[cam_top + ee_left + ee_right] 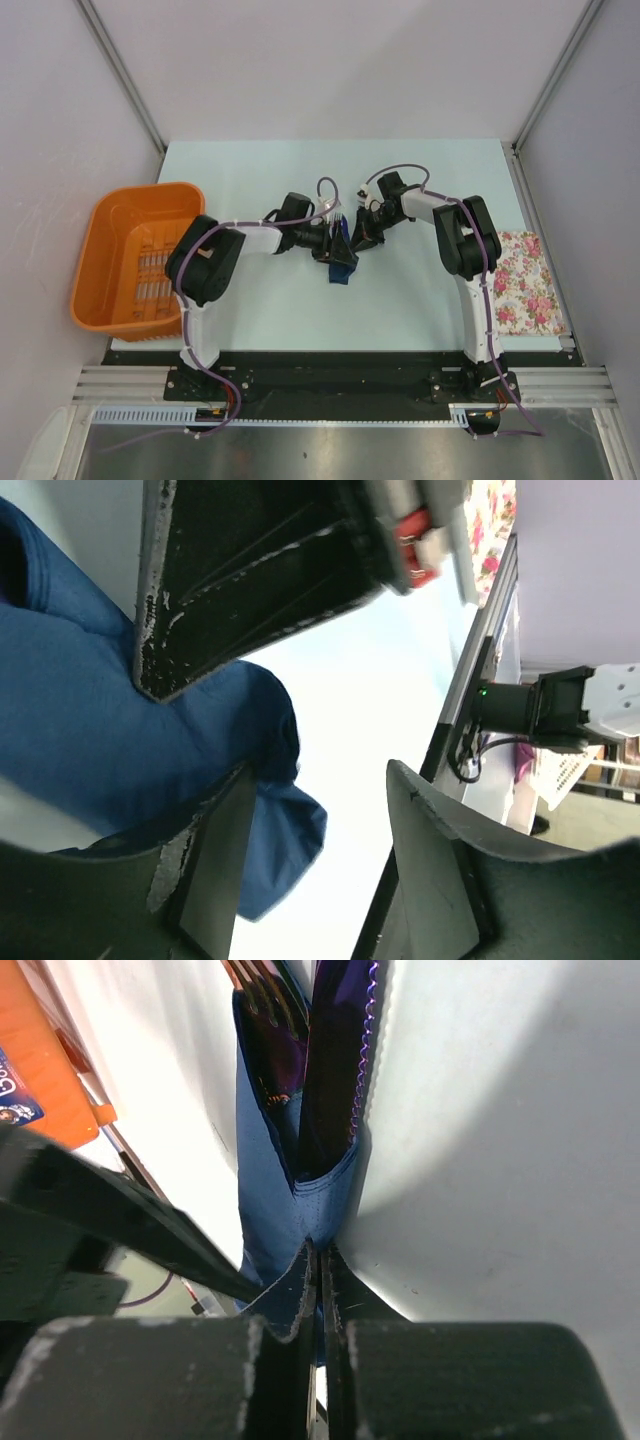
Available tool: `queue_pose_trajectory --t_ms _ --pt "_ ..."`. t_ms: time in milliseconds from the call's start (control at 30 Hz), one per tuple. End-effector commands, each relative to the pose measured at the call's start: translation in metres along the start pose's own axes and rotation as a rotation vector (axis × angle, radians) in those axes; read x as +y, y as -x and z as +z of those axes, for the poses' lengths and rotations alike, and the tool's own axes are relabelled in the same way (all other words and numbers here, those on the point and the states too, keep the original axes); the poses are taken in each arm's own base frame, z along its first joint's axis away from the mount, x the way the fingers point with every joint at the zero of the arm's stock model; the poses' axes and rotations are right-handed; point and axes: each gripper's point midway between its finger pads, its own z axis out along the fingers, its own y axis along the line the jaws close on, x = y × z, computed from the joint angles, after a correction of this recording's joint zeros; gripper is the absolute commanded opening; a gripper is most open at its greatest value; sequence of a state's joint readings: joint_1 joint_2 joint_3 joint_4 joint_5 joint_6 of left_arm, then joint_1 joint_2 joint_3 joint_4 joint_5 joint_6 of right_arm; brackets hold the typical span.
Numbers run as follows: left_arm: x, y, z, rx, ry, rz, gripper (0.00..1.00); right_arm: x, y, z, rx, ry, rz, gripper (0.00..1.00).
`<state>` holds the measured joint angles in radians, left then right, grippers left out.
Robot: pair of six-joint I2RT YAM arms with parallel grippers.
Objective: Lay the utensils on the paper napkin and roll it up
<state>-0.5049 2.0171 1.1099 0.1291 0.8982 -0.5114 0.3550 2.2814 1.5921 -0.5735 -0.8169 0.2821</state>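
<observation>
The navy paper napkin (342,270) is folded and held up off the table at its middle, between both arms. My right gripper (358,240) is shut on the napkin's edge (300,1210). Purple utensils lie inside the fold: a fork (268,1010) and a serrated piece (340,1070). My left gripper (330,245) is open right beside it. In the left wrist view the napkin (90,730) bulges against the left finger (205,860), and a loose flap hangs into the gap of the gripper (320,780). The right gripper's black finger (230,580) crosses above.
An orange basket (130,260) stands at the table's left edge, also seen in the right wrist view (40,1070). A white floral cloth (525,280) lies at the right edge, also seen in the left wrist view (490,520). The table (250,310) is pale blue.
</observation>
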Motion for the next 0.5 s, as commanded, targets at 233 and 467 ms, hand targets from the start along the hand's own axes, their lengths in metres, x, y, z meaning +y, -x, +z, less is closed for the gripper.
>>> queue_pose_trajectory --t_ms 233,467 --pt "-0.017 0.013 -0.045 -0.103 0.016 -0.024 0.45 -0.031 -0.006 0.009 0.020 -0.086 -0.001 0.00" --pt "-0.006 0.001 -0.033 -0.053 0.017 -0.044 0.24 -0.033 -0.006 0.010 0.019 -0.089 0.007 0.00"
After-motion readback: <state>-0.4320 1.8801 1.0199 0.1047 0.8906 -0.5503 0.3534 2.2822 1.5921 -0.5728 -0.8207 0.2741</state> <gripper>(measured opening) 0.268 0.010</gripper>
